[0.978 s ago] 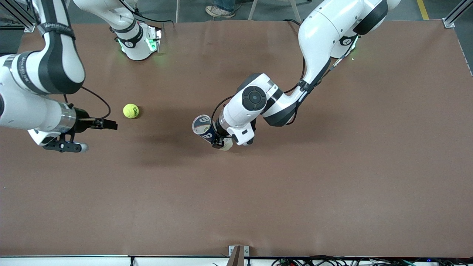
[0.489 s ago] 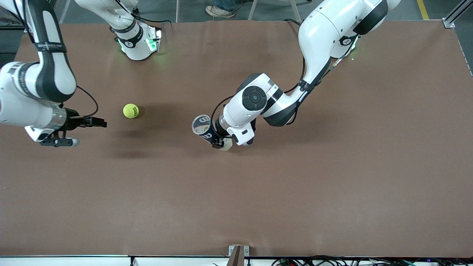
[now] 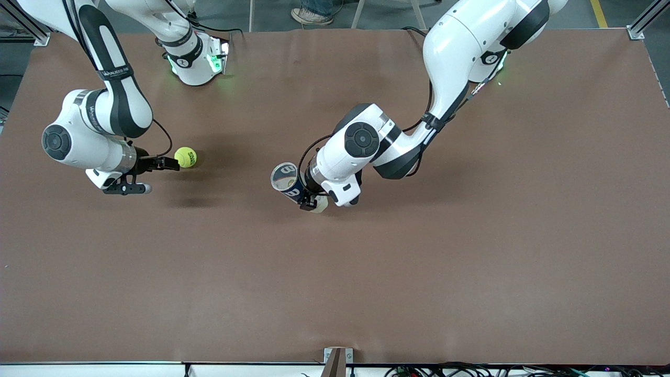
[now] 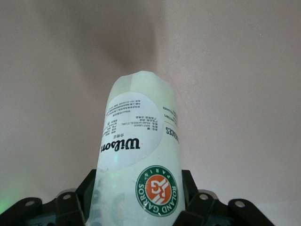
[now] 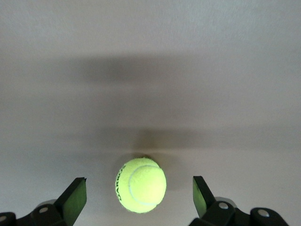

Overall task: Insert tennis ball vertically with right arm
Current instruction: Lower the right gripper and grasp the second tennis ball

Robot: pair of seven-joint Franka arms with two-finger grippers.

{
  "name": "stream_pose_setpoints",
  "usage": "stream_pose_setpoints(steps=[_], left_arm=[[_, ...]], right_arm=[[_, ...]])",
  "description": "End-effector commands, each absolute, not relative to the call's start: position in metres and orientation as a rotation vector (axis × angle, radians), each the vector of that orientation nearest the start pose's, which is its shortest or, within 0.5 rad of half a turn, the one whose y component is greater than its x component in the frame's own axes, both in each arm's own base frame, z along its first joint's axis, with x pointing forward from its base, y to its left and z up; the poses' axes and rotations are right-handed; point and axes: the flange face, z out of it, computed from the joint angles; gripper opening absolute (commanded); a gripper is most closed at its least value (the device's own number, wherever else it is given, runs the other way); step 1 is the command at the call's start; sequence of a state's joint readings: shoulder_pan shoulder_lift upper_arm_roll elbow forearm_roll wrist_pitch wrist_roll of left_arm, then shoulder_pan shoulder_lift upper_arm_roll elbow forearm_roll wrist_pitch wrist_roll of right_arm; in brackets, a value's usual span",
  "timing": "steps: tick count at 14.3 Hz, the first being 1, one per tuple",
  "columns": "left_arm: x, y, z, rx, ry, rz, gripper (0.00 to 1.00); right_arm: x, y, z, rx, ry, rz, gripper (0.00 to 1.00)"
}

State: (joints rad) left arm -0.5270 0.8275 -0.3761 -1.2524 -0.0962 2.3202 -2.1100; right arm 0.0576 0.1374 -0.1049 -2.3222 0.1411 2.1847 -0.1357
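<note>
The right gripper hangs with jaws spread wide on either side of the tennis ball, which rests on the brown counter toward the right arm's end. The left gripper clamps the ball can mid-counter, its mouth tilted upward.

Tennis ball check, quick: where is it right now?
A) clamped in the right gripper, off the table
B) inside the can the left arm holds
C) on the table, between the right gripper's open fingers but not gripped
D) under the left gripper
C: the tennis ball rests on the table, with the right gripper open and both fingers clear of it.
</note>
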Motion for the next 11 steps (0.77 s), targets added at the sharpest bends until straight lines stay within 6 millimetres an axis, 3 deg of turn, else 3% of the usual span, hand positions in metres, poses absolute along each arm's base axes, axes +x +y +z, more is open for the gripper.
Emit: stream_pose_setpoints(steps=[1, 11], left_arm=[[0.545, -0.555, 0.325, -2.603, -2.215, 0.576, 0.74], [0.543, -0.557, 0.324, -2.604, -2.209, 0.577, 0.74]], right_arm=[[0.469, -0.012, 0.258, -3.002, -0.003, 0.428, 1.00], [0.457, -0.010, 0.211, -3.003, -0.001, 0.519, 1.00]])
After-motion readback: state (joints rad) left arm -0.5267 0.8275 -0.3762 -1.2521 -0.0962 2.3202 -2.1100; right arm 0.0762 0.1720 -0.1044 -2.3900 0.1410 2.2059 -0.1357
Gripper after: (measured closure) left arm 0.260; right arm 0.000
